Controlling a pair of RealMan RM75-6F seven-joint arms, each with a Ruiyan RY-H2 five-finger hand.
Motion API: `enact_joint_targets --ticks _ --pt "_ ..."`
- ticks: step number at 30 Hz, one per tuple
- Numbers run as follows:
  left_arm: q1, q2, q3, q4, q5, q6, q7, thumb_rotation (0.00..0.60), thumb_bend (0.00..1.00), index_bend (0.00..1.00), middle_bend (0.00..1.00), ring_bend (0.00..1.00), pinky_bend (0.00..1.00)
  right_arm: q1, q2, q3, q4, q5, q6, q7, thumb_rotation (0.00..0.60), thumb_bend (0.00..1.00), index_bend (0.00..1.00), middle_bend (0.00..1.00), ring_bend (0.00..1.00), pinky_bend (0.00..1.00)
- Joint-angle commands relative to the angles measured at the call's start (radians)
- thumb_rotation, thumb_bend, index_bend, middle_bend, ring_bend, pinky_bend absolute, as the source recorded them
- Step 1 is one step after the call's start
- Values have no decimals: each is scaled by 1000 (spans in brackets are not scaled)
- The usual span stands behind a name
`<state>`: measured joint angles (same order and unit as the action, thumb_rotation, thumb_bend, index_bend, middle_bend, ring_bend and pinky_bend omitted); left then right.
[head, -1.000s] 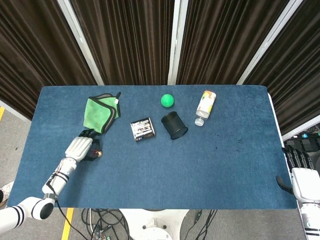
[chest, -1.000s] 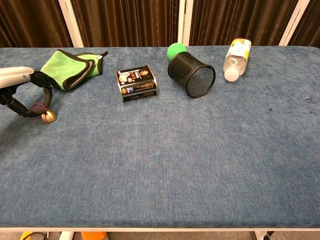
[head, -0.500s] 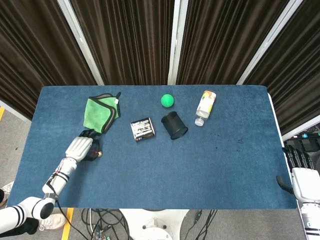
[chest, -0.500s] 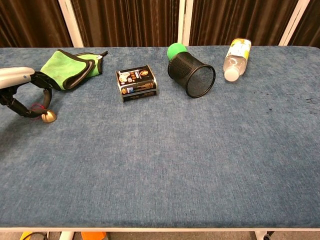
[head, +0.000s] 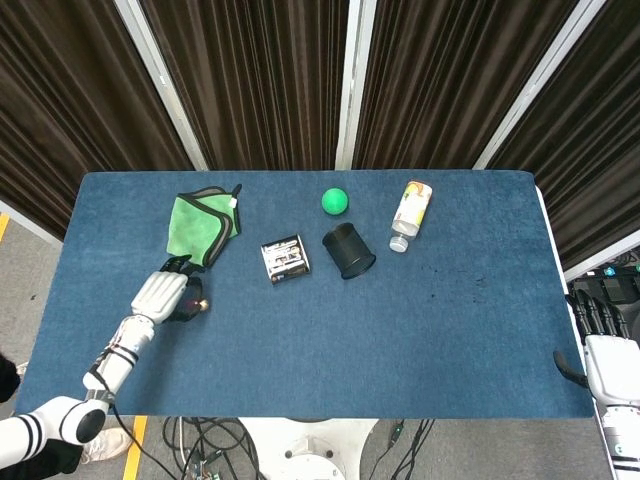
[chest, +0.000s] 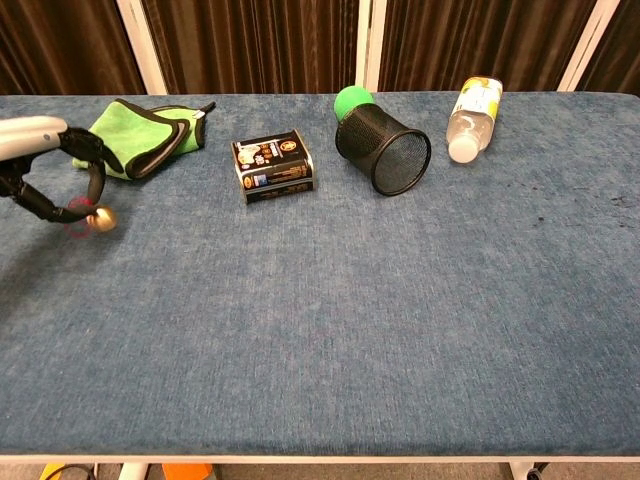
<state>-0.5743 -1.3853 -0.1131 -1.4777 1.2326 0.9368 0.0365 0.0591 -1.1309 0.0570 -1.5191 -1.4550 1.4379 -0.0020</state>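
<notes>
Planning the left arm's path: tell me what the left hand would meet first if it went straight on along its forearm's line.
Most likely the folded green cloth: the left hand, holding a small gold-tipped object, points up-table toward its near corner. Depth is unclear; it might pass above.

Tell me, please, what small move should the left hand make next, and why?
Probably keep raising it a little. The left hand pinches a small gold-tipped object that looks just clear of the table, with the green cloth close behind. More height would likely avoid dragging.
</notes>
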Motion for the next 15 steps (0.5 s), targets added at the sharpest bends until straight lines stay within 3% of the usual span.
enact_joint_targets --ticks 1,4,6,9,11,13,15 --pt "8 71 -38 -121 26 54 -37 600 402 615 214 2 75 0 0 0 0 1 -1 0 600 224 0 0 0 0" --pt "11 143 -84 -222 21 68 -112 600 406 623 234 17 89 1 -2 -1 2 3 -5 1 600 224 0 0 0 0" --pt "2 176 -84 -241 9 52 -78 600 416 638 266 33 99 1 -3 -1 4 3 -6 1 600 225 0 0 0 0" --pt "-19 173 -34 -177 66 111 256 600 419 655 275 37 101 3 -5 0 5 2 -6 1 600 224 0 0 0 0" --pt "-6 132 -32 -170 55 172 359 600 418 667 280 40 98 3 -6 0 5 2 -5 0 600 224 0 0 0 0" --pt "9 132 -58 -277 -53 102 171 600 418 673 285 45 99 3 -7 0 6 3 -7 -1 600 225 0 0 0 0" --pt "1 200 -83 -341 -108 -43 -51 600 438 666 267 45 101 3 -7 0 6 6 -9 -2 600 225 0 0 0 0"
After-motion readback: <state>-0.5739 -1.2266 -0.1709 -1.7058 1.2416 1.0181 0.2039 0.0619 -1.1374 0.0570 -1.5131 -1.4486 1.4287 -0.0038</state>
